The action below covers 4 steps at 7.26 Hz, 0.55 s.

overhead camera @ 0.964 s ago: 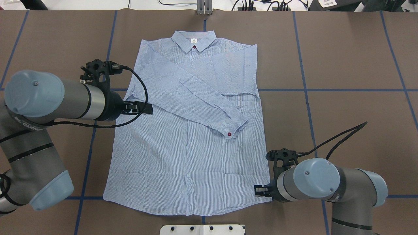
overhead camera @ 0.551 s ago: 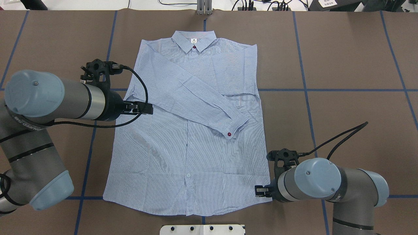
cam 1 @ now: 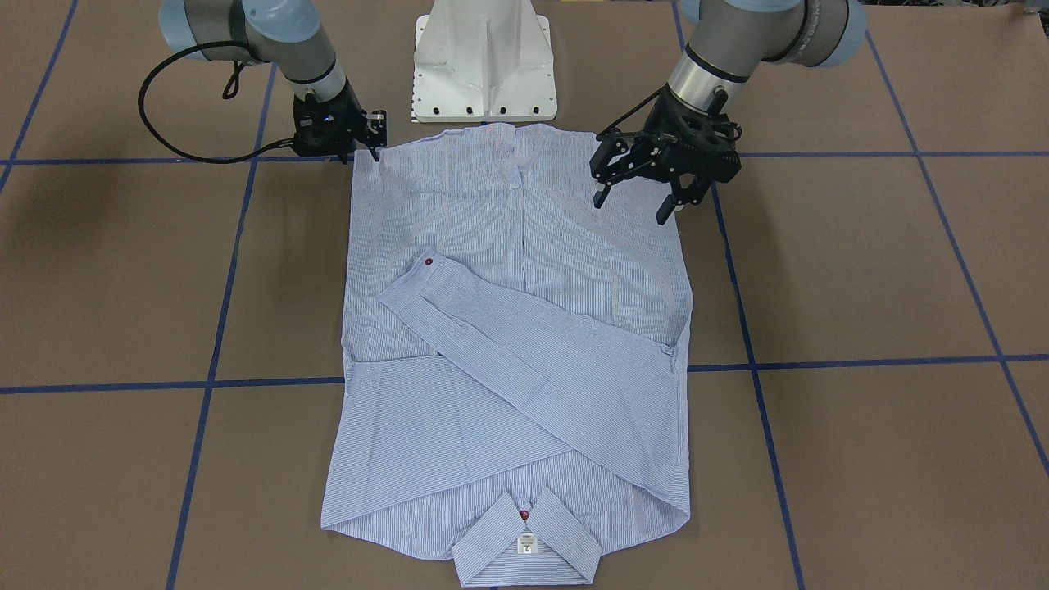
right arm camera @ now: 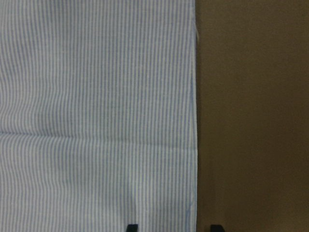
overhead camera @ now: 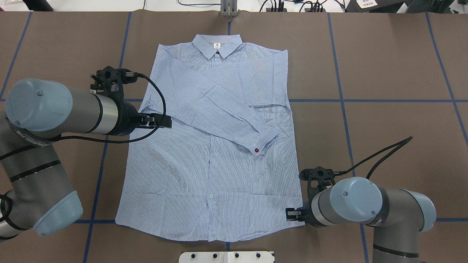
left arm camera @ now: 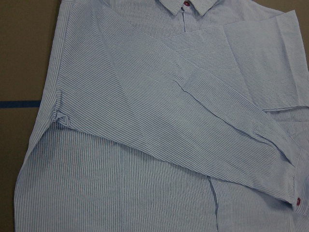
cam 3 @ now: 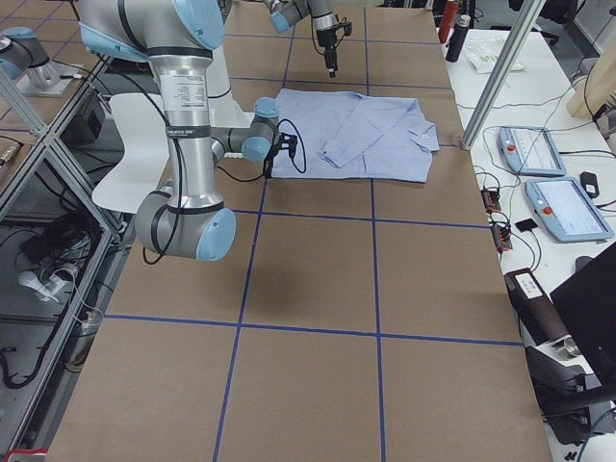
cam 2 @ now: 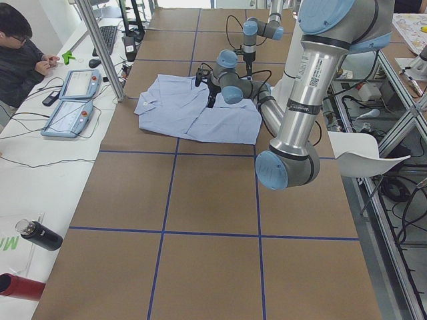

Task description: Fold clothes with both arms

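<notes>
The light blue striped shirt (overhead camera: 212, 175) lies flat, front up, collar at the far side and hem toward me. One long sleeve is folded diagonally across the chest, its red-buttoned cuff (overhead camera: 261, 144) on the body. My left gripper (overhead camera: 166, 121) hovers open above the shirt's left side, below the armpit; in the front view (cam 1: 635, 205) its fingers are spread and empty. My right gripper (overhead camera: 287, 214) is low at the hem's right corner (cam 1: 366, 152). The right wrist view shows its fingertips (right arm camera: 131, 227) apart, straddling the shirt's side edge (right arm camera: 195, 121).
The white pedestal (cam 1: 483, 65) stands just behind the hem. Blue tape lines (overhead camera: 342, 100) cross the brown table. An operator (cam 2: 20, 40) sits at a side bench with teach pendants (cam 2: 77, 83) and bottles (cam 2: 40, 235).
Nothing has visibly changed; both arms hold almost the same pose and the shirt lies as before.
</notes>
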Motion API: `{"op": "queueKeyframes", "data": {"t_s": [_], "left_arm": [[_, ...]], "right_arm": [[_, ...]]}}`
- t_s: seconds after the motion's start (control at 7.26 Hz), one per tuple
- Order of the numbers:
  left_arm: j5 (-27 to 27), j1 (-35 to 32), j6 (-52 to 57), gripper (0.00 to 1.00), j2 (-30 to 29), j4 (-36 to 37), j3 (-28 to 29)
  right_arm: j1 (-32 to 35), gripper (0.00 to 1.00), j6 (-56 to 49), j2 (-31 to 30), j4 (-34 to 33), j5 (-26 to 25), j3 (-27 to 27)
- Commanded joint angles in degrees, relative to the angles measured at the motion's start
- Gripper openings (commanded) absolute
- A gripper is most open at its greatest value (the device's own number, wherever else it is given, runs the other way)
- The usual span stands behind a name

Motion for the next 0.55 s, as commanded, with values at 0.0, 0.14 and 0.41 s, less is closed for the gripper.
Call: {"op": "queueKeyframes", "data": {"t_s": [0.0,0.14,0.41], "left_arm": [[0.0,-0.1,-0.2,1.00,0.0,0.0,0.0],[0.0,-0.1,-0.2,1.00,0.0,0.0,0.0],[0.0,-0.1,-0.2,1.00,0.0,0.0,0.0]], "right_arm": [[-0.1,0.51,0.0,0.0,-0.1,0.1,0.0],[-0.3,0.51,0.0,0.1,-0.4,0.1,0.0],[-0.4,0.51,0.0,0.1,-0.5,0.1,0.0]]}}
